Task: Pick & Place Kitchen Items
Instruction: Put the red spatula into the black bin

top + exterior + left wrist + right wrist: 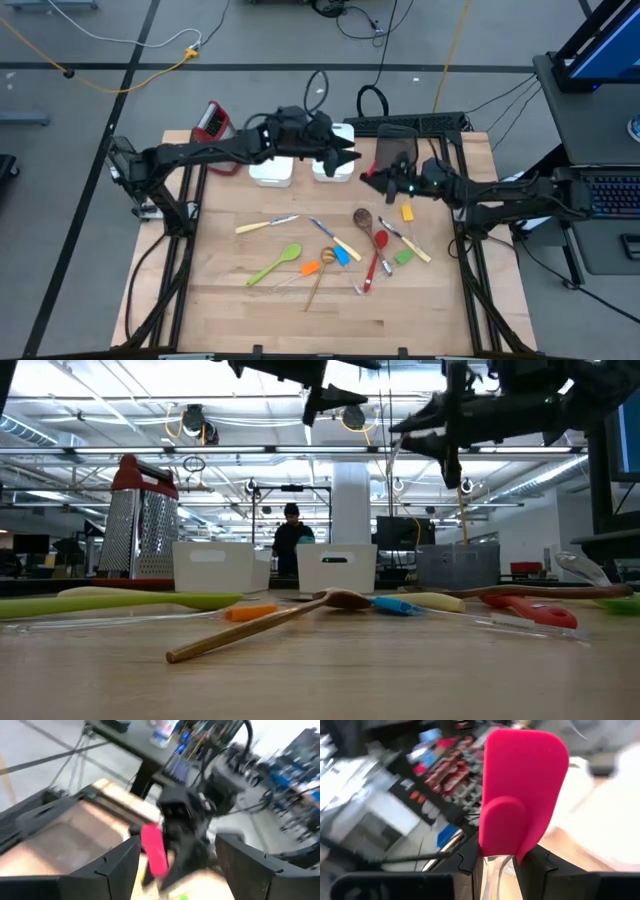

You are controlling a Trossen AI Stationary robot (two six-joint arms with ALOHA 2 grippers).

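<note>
Right tool [497,862] pinches a pink-red spatula [522,790] by its clear handle, blade sticking out past the fingers. It hangs above the counter [230,300] at the far right, near the dark bin [395,150].

Left tool [345,158] is over the two white bins [272,172] at the far edge, fingers spread, nothing between them. Its wrist view shows the right tool and the spatula [154,849] straight ahead.

Rest of the kitchen items lie loose mid-counter: green spatula [276,264], cream-handled knife [265,225], wooden spoon [322,275], orange spatula [309,269], blue spatula [340,250], red spoon [377,255], dark wooden spoon [364,220], yellow piece [407,211], green piece [403,257].

Box grater [211,122] stands at the far left corner. A person [291,540] is in the room behind.
</note>
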